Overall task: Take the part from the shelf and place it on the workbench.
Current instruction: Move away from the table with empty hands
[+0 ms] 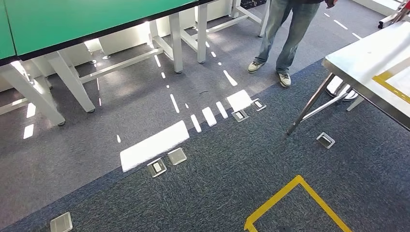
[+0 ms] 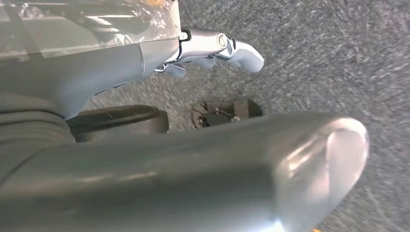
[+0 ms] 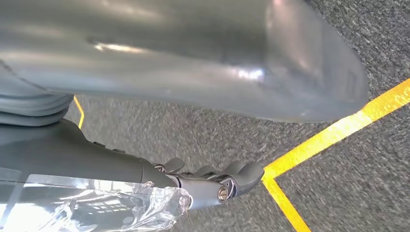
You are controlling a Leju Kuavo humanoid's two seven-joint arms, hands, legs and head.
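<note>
Above grey carpet (image 2: 338, 58), both hands hang — left hand (image 2: 212, 48) and right hand (image 3: 212, 181) both empty.

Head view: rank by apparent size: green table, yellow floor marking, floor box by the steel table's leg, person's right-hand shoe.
1. Green table, by far the largest, though cropped.
2. Yellow floor marking, also cropped.
3. Shoe and floor box: they look alike; the shoe lies farther away, so no ranking.
</note>
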